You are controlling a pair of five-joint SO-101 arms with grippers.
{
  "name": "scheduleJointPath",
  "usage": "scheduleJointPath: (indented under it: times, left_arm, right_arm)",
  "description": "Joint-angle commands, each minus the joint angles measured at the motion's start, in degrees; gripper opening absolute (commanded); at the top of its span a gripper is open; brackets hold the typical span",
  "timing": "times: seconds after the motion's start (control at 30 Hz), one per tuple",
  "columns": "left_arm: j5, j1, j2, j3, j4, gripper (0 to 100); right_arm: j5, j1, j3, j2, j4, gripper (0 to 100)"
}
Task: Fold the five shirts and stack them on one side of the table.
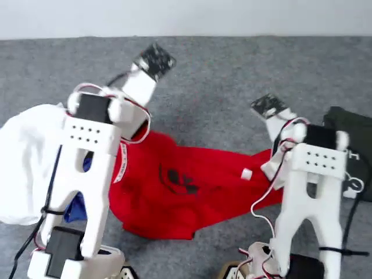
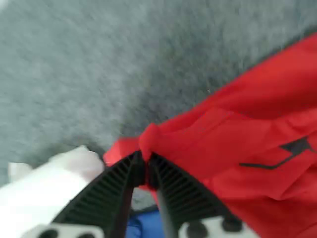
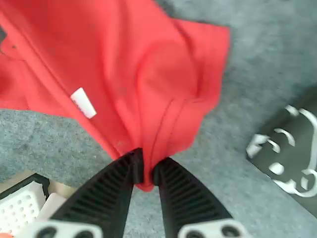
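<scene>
A red shirt (image 1: pixel 192 186) with a black emblem and a small white tag lies spread between the two arms on the grey table. My left gripper (image 2: pixel 146 166) is shut on a bunched fold at one end of the red shirt (image 2: pixel 247 148), close to a white shirt (image 1: pixel 26 157). My right gripper (image 3: pixel 146 171) is shut on the opposite edge of the red shirt (image 3: pixel 124 79), lifting a fold of it. A dark shirt (image 1: pixel 354 151) with white print lies at the right edge, beside the right arm.
A bit of blue cloth (image 1: pixel 75 206) peeks out under the left arm beside the white shirt. The grey table (image 1: pixel 232 75) stretches bare behind the arms. A white perforated part (image 3: pixel 20 203) sits on a tan board near the front edge.
</scene>
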Motion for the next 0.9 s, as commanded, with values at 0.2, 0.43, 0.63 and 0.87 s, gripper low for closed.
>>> scheduleJointPath:
  times: [0.2,0.43,0.63,0.87]
  left_arm:
    - [-0.53,-0.44,-0.97,3.47,-4.66,1]
    - [-0.44,-2.81,-0.62,3.47,-8.53,1]
    - [-0.44,-7.47,-0.35,3.82,-12.48,1]
    - [-0.35,-9.23,5.89,5.76,-17.14,1]
  right_arm:
    - [0.44,1.19,-6.15,4.26,7.34,9.9]
    - [2.81,1.36,-17.23,3.91,13.41,20.7]
    - [9.85,-1.36,-17.05,3.91,13.49,20.9]
    - [13.27,-9.89,-8.70,3.82,13.49,21.0]
